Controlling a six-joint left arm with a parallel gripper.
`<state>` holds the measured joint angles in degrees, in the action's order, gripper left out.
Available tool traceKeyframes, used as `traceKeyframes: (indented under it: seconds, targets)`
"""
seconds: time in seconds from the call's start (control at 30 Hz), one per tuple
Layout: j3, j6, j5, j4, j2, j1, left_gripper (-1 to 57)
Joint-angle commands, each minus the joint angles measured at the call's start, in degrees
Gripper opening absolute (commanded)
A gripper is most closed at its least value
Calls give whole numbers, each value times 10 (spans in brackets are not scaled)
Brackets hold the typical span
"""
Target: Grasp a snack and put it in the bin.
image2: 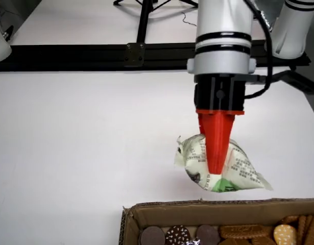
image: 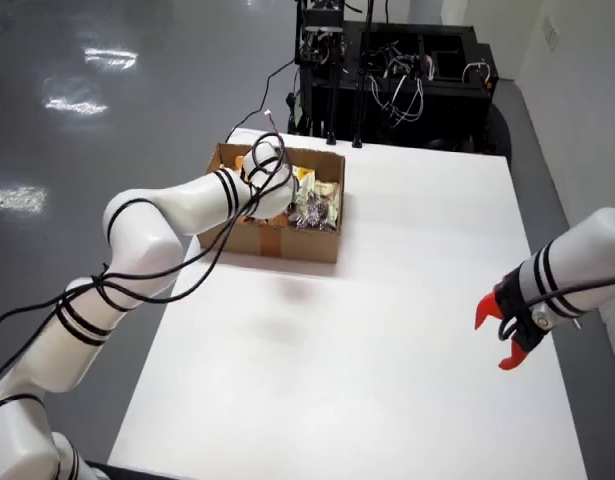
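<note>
The cardboard box (image2: 208,214) sits nearest the lens in the low side view, its near rim cut by the bottom edge, with round chocolate and tan biscuits (image2: 218,235) showing inside. Just beyond the box's far wall hangs the snack bag (image2: 238,171) — clear of the white table (image2: 70,143) and pinched by the red gripper (image2: 217,171), whose fingers (image2: 217,138) come down closed together onto the bag's middle. The bag is pale, crinkled, printed with small dark text and a green patch at its lower edge; it bulges either side of the fingers.

In the view from above, the working arm (image: 157,230) reaches over the box (image: 287,235) from the left, hiding its own gripper there. The box stands at the table's far left part, close to the left edge. To the right of the box and toward the camera the table (image: 387,330) lies open and wide — a second arm's red claw (image: 502,335) waits well apart from the box, near the right edge
</note>
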<state>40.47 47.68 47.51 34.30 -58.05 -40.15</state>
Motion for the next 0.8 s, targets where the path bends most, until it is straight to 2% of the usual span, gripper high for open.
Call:
traceKeyframes:
  seconds: [0.03, 0.27, 0.43, 0.5, 0.63, 0.7, 0.8]
  targets:
    - [-72, -39, -3, -7, -40, 3, -4]
    - [-212, -109, 13, -19, -118, 8, -4]
    - [-260, -151, 20, -25, -145, 10, 14]
    - [-269, -163, 22, -30, -149, 12, 74]
    - [-279, -176, 28, -36, -155, 17, 257]
    - [-286, -179, 33, -37, -157, 19, 311]
    - [-301, -186, 43, -38, -166, 20, 358]
